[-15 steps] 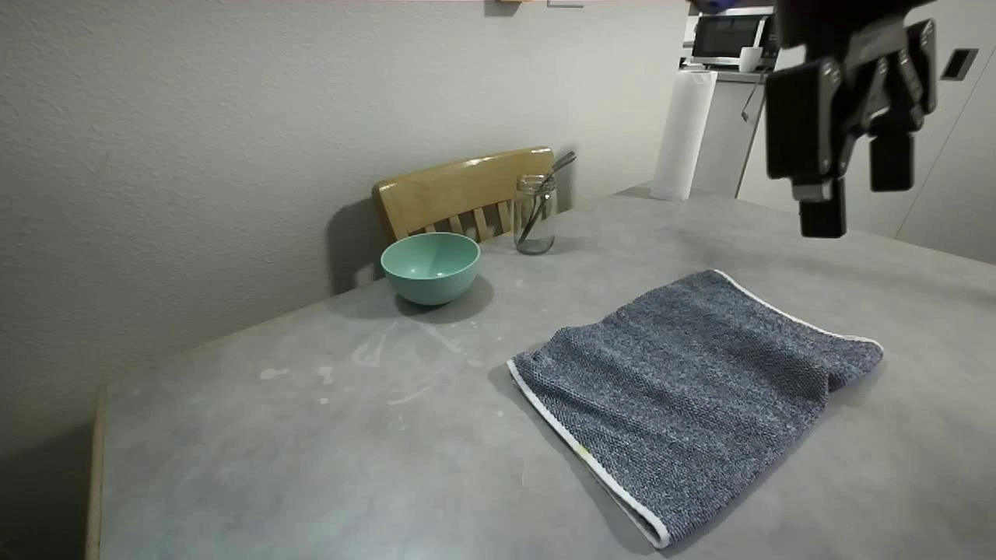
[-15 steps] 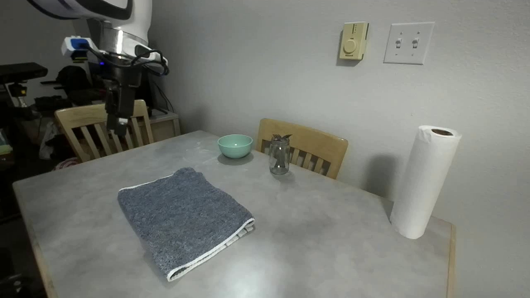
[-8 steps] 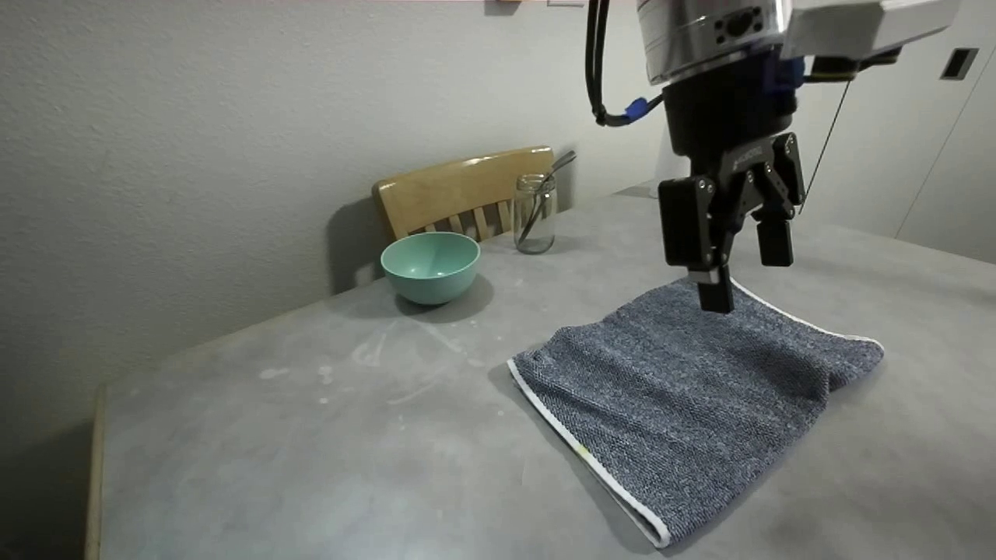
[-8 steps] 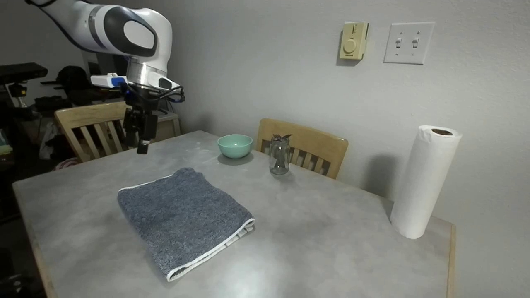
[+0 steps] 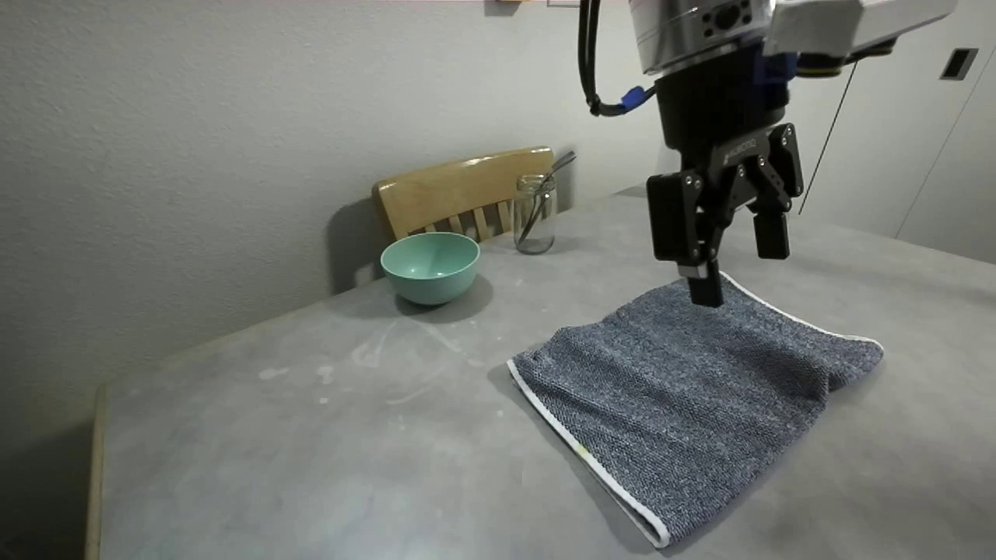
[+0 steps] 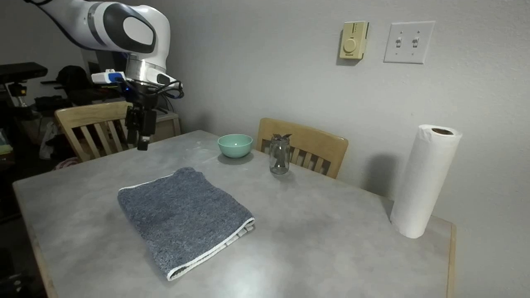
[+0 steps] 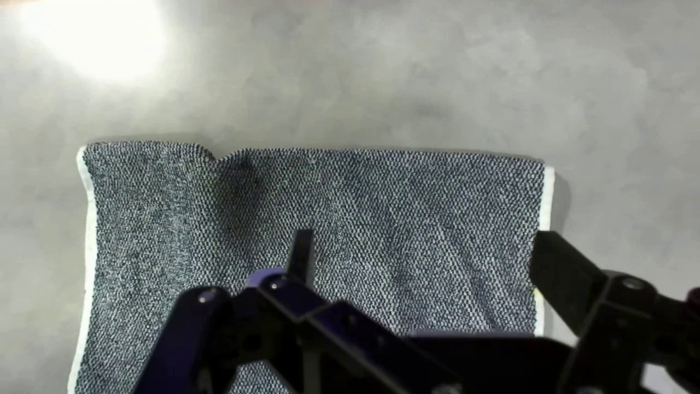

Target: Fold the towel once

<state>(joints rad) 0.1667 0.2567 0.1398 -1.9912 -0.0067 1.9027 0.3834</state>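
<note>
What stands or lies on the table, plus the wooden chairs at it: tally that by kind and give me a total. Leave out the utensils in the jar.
Towel: 1
Teal bowl: 1
Glass jar: 1
Paper towel roll: 1
Wooden chairs: 2 in view
Total: 6

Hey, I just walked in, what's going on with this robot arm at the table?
A robot arm is set to fold the blue-grey towel, which lies on the grey table. Its open gripper hangs above the towel, holding nothing. Two layers show along a white edge, so the towel seems folded over already. The teal bowl stands apart from it.
</note>
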